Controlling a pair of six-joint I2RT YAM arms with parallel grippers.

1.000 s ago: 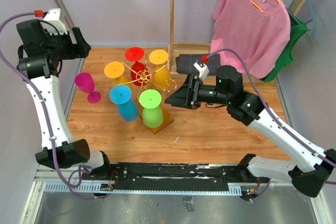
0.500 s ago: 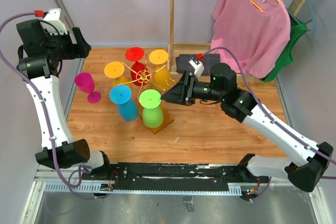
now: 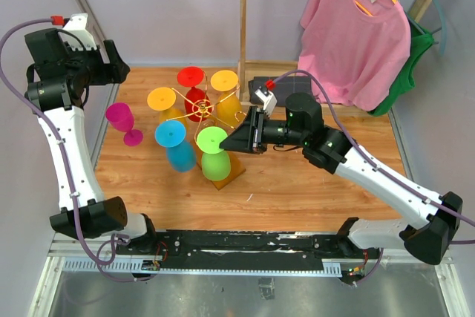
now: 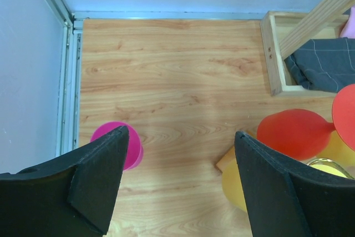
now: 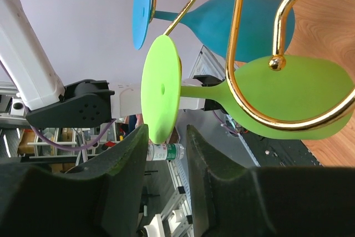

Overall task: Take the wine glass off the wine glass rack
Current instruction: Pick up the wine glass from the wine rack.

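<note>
Top external view: green wine glass [image 3: 214,152] hangs on the wine glass rack [image 3: 211,113], right gripper [image 3: 239,141] jaws narrowly apart around its foot, blue glass [image 3: 177,146] beside; left gripper [image 4: 177,184] wide apart above the magenta glass [image 3: 123,121].

A: What does the wooden counter [image 3: 297,183] carry?

B: The wine glass rack [image 3: 209,113] stands on its wooden base near the middle. Left of the rack a magenta glass [image 3: 122,121] stands upright, apart from it.

A: And behind the rack?

B: To its far right sits a shallow wooden frame [image 4: 273,54] with a dark folded cloth [image 4: 324,65] inside.
</note>
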